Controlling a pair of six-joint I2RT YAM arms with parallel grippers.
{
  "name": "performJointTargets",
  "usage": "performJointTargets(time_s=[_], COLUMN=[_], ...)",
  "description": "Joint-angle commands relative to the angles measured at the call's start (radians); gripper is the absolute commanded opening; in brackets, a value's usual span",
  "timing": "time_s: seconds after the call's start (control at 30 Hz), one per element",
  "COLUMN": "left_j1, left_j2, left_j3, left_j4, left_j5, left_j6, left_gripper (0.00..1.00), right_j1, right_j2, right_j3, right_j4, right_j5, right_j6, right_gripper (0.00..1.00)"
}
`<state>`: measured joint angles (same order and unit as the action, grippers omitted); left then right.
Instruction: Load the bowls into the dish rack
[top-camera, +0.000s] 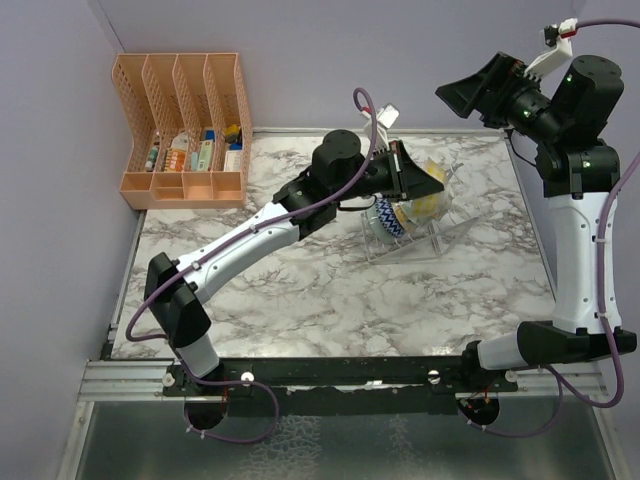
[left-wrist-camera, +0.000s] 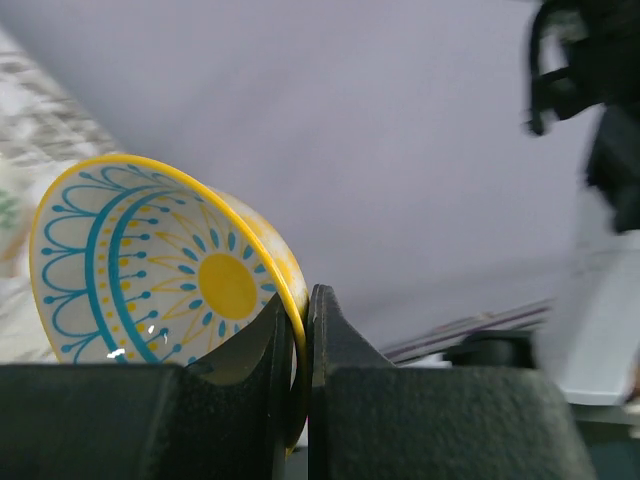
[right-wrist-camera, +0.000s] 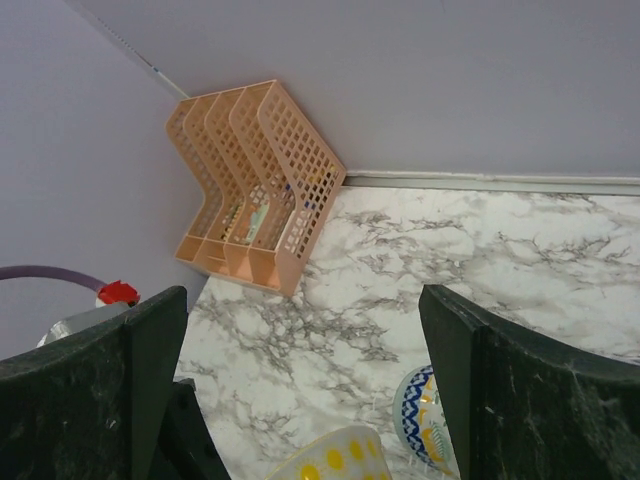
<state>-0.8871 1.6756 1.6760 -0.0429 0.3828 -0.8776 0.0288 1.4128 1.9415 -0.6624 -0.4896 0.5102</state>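
My left gripper (top-camera: 415, 176) is shut on the rim of the yellow bowl (top-camera: 433, 192) and holds it tilted over the clear wire dish rack (top-camera: 452, 236). In the left wrist view the bowl (left-wrist-camera: 150, 270) shows a teal and yellow sun pattern inside, with its yellow rim pinched between my two fingers (left-wrist-camera: 345, 350). A blue-orange bowl (top-camera: 388, 218) stands on edge in the rack, just left of the yellow one. My right gripper (top-camera: 458, 98) hangs open high above the table's far right, nothing in it. Its wrist view looks down on the yellow bowl (right-wrist-camera: 340, 458) and the blue-orange bowl (right-wrist-camera: 422, 425).
An orange slotted organizer (top-camera: 185, 130) with small items stands at the far left corner against the wall. Marble tabletop (top-camera: 300, 300) stretches in front of the rack. The right arm's white upright link (top-camera: 580, 250) stands beside the table's right edge.
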Motion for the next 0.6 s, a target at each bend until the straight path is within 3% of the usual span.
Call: performJointTargets(time_s=[0.0,0.23,0.57], left_j1=[0.016,0.027,0.019], left_j2=[0.029,0.102,0.199], left_j3=[-0.041,-0.15,-0.134], left_j4=[0.466,0.733,0.843], left_j5=[0.122,-0.027,-0.274], left_j6=[-0.4,-0.678,-0.796], left_gripper=[0.0,0.0,0.0], right_j1=[-0.007,-0.007,-0.007], right_j2=[0.003,-0.007,-0.018], right_j3=[0.055,0.073,0.065], right_j4=[0.037,0.064,0.088], right_j5=[-0.05,-0.095,-0.148], right_j6=[0.046,0.087,0.112], right_gripper=[0.98,0.98,0.97])
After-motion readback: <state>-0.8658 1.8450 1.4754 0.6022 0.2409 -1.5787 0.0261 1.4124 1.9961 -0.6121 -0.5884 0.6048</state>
